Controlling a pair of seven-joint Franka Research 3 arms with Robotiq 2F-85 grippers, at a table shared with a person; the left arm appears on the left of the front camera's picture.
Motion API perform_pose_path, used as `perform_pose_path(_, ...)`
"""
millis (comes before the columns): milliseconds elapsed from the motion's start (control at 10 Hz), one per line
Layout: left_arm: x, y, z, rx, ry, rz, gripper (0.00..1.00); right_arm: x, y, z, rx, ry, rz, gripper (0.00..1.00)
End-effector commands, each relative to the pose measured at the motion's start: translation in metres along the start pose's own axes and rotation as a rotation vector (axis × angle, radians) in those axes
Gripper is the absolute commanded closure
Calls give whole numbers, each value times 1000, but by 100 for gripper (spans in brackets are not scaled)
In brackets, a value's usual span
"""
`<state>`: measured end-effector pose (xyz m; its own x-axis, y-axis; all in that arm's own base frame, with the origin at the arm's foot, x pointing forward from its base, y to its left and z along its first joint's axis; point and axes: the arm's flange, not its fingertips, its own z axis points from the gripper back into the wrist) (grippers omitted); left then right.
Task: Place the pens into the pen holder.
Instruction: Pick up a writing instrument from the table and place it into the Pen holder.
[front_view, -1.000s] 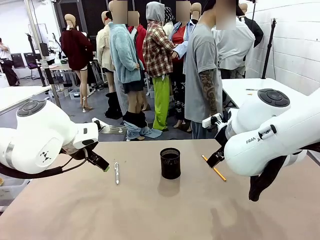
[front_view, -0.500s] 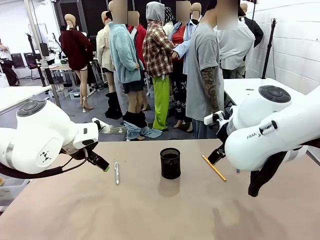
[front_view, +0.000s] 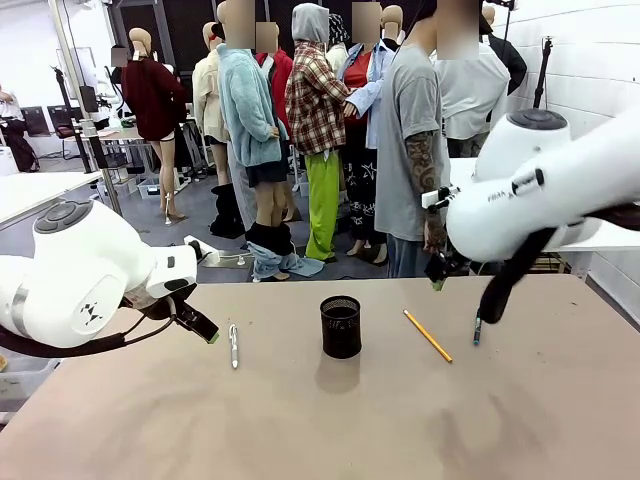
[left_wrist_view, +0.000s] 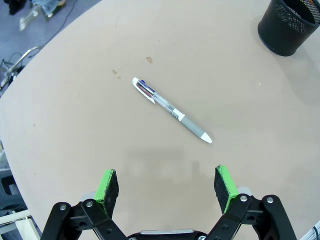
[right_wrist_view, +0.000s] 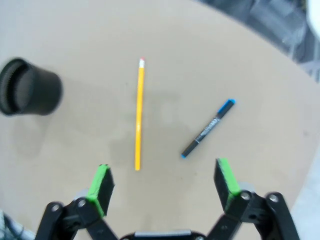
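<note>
The black mesh pen holder (front_view: 341, 327) stands upright mid-table, empty as far as I can see. Left of it lies the silver-white pen (front_view: 233, 345), with my left gripper (front_view: 205, 330) open just beside it; in the left wrist view that gripper (left_wrist_view: 167, 182) hovers over the pen (left_wrist_view: 170, 110), with the holder (left_wrist_view: 289, 25) at the top right. An orange-yellow pencil (front_view: 428, 336) and a blue-and-black pen (front_view: 477, 328) lie right of the holder. My right gripper (front_view: 440, 272) hangs open above them; the right wrist view shows this gripper (right_wrist_view: 165, 182) over the pencil (right_wrist_view: 139, 114), pen (right_wrist_view: 207, 129) and holder (right_wrist_view: 30, 87).
A person (front_view: 408, 150) stands at the table's far edge (front_view: 300, 282), behind the holder and slightly right. The brown tabletop has bare room in front of the holder. A white table (front_view: 480, 175) stands behind on the right.
My right arm has lifted and swung up to the right, uncovering the blue-and-black pen. The left arm, the pens and the holder have stayed put.
</note>
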<state>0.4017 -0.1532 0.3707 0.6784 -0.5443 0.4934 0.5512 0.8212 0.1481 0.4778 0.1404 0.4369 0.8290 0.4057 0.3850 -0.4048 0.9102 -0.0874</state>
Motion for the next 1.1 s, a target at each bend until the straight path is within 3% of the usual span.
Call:
perform_pose_path(0,0,2,0,0,-1,6,0,34,-10,-19,12,102,-78,0)
perform_pose_path(400,0,2,0,0,-1,6,0,54,-43,-52,23,218,-205,0)
perform_pose_path(800,0,2,0,0,-1,6,0,33,-88,-98,-4,278,-335,0)
perform_pose_path(1000,0,2,0,0,-1,6,0,26,-97,-118,46,285,-343,0)
